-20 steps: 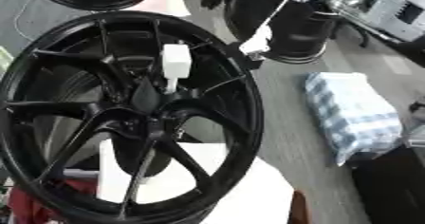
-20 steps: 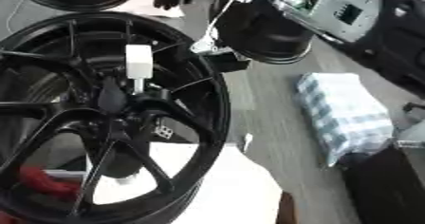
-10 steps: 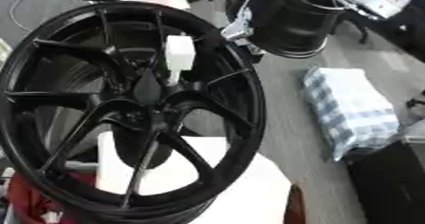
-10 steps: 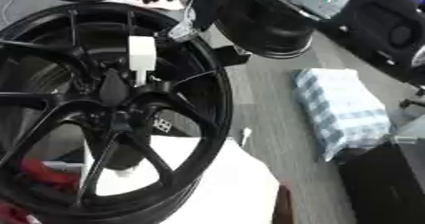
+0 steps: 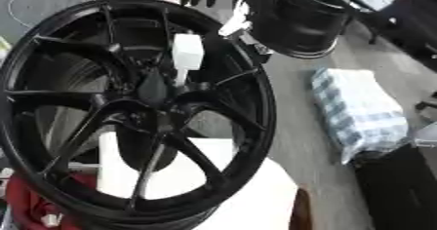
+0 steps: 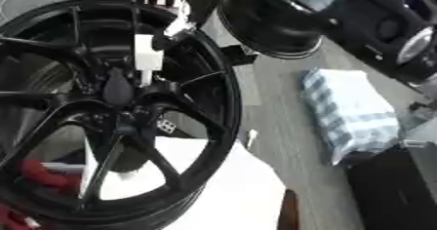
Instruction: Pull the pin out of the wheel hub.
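While the black wheel hub (image 5: pixel 128 112) lay flat and filled the left of both views, the white pin (image 5: pixel 186 56) stood up from it just beside the centre, its thin stem (image 5: pixel 180 78) down among the spokes. A robot hand could be made out at the top of both views, but its state could not be told. A checked cloth bundle (image 6: pixel 350 114) lay well apart to the right

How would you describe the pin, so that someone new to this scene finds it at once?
Find the big black spoked wheel filling the left side. At its centre hub, a white pin stands up, with a blocky white head on a thin stem. It is the only white part on the black spokes.
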Controlling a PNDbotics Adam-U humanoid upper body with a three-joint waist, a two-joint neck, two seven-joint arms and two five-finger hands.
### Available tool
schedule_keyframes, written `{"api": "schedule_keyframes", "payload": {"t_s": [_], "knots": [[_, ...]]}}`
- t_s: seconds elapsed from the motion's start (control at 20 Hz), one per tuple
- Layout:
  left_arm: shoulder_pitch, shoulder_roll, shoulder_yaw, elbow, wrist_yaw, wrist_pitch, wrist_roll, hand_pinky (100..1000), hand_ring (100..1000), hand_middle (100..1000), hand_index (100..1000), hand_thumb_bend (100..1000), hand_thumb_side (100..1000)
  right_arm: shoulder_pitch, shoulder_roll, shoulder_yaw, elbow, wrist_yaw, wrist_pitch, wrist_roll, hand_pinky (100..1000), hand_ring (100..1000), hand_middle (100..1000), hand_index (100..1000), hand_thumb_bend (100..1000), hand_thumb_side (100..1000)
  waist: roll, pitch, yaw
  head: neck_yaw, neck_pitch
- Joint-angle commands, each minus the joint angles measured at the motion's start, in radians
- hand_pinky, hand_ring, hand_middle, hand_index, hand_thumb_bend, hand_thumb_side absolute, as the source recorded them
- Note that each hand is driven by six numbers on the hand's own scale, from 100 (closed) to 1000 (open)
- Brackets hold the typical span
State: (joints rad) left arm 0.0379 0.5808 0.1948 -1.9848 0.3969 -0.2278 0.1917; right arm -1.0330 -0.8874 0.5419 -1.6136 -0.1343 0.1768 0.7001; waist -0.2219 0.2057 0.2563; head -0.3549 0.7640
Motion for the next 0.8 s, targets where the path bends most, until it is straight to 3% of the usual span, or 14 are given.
{"api": "schedule_keyframes", "payload": {"t_s": [0.05,0.8], "knots": [[-0.01,0.015,0.003,-0.015,-0.001,0.005,-0.001,974,644,604,816,113,795,-0.027,-0.003,-0.021,0.018,0.005,0.003,0.023,740,813,754,823,542,286,0.009,-0.01,0.002,-0.006,0.006],[-0.024,0.012,-0.002,-0.015,0.001,0.018,-0.009,976,641,604,816,116,800,-0.009,0.015,0.008,0.049,0.055,0.032,0.009,760,856,773,824,535,269,-0.003,0.001,0.013,-0.018,0.006]]}}
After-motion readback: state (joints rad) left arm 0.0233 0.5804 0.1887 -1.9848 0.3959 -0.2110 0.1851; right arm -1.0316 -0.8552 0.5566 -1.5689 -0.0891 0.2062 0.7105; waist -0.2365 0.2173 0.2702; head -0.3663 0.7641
